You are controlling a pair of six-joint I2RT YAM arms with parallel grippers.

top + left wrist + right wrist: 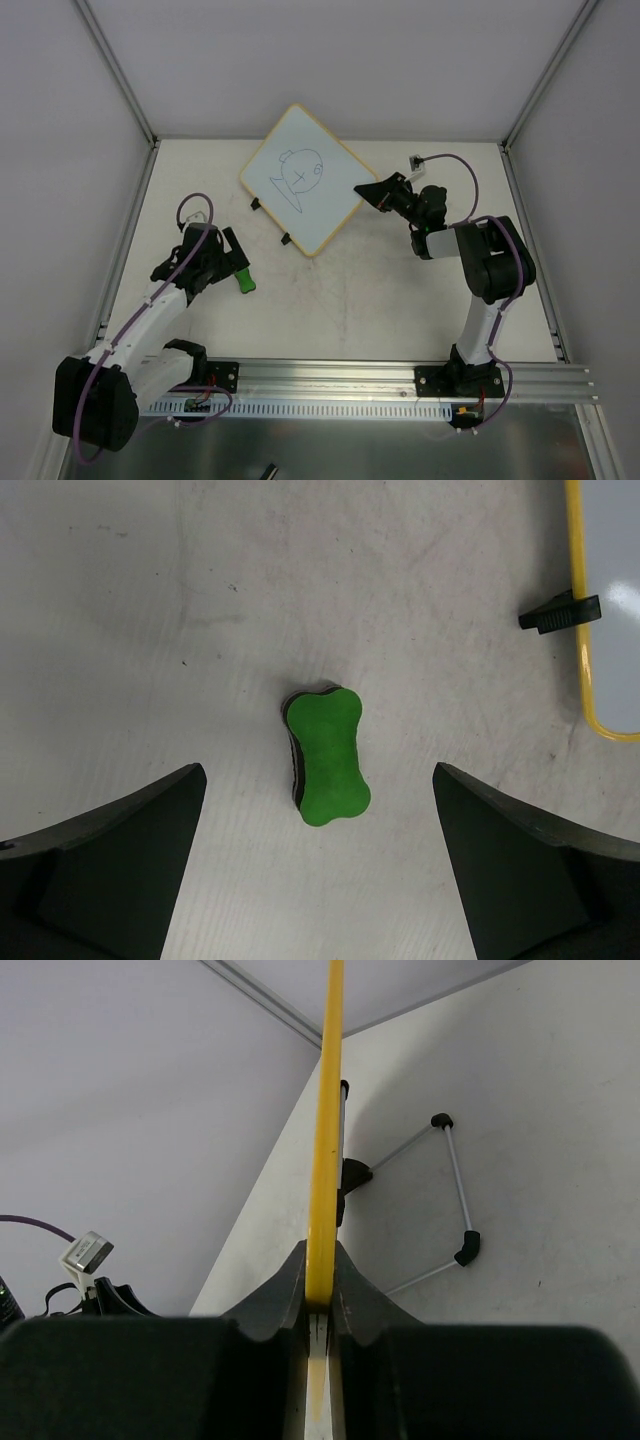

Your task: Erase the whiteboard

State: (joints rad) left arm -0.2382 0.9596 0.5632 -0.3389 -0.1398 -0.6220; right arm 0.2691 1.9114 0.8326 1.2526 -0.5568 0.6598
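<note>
The whiteboard [303,178] with a yellowish frame carries a dark doodle and stands tilted near the back of the table. Two black clips sit on its lower left edge. My right gripper [372,190] is shut on the board's right edge; in the right wrist view the yellow frame [325,1140] runs up from between the jaws. The green bone-shaped eraser [329,756] lies flat on the table, also seen in the top view [243,280]. My left gripper [320,820] is open just above it, the eraser ahead of and between the fingers, untouched. The board's corner [600,610] shows at the right.
A wire stand [452,1200] behind the board rests on the table. Grey walls with metal posts enclose the table on three sides. An aluminium rail [330,385] runs along the near edge. A small white connector [416,159] lies near the right arm.
</note>
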